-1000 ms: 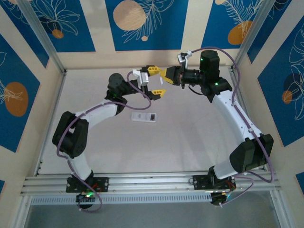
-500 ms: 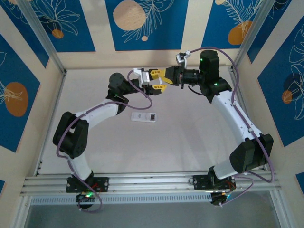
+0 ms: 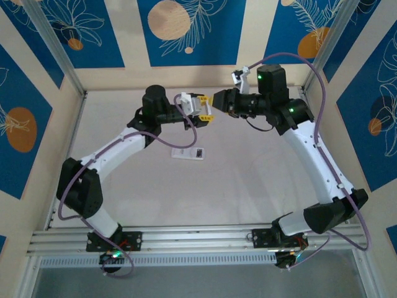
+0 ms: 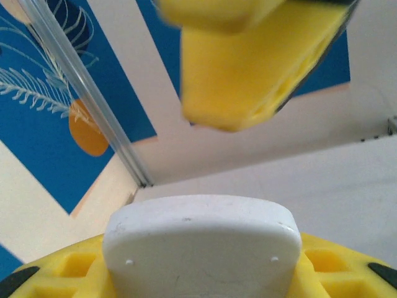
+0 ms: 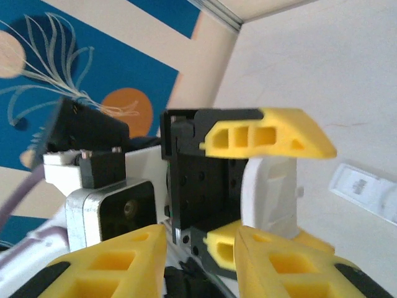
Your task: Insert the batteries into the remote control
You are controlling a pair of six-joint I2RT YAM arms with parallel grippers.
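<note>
The remote control point(image 3: 187, 153) lies flat on the table, a dark patch at its right end; it also shows in the right wrist view point(image 5: 366, 192). The batteries are out of view. My left gripper point(image 3: 202, 107) is raised above the table and shut on a small white cover piece point(image 4: 201, 245), which stands between its yellow fingers point(image 5: 267, 139). That cover piece point(image 5: 270, 195) faces my right gripper point(image 3: 216, 101). The right gripper point(image 5: 200, 261) is open just right of the left one, nothing between its fingers.
Both arms arch in toward the middle of the back of the table point(image 3: 248, 180). Aluminium posts point(image 3: 53, 46) and patterned blue and beige walls close in the back and sides. A metal rail point(image 3: 198, 239) runs along the near edge.
The left gripper has closed on the white cover piece, which the right gripper was holding. The right gripper has opened and drawn back a little. The left arm has swung its wrist round.
</note>
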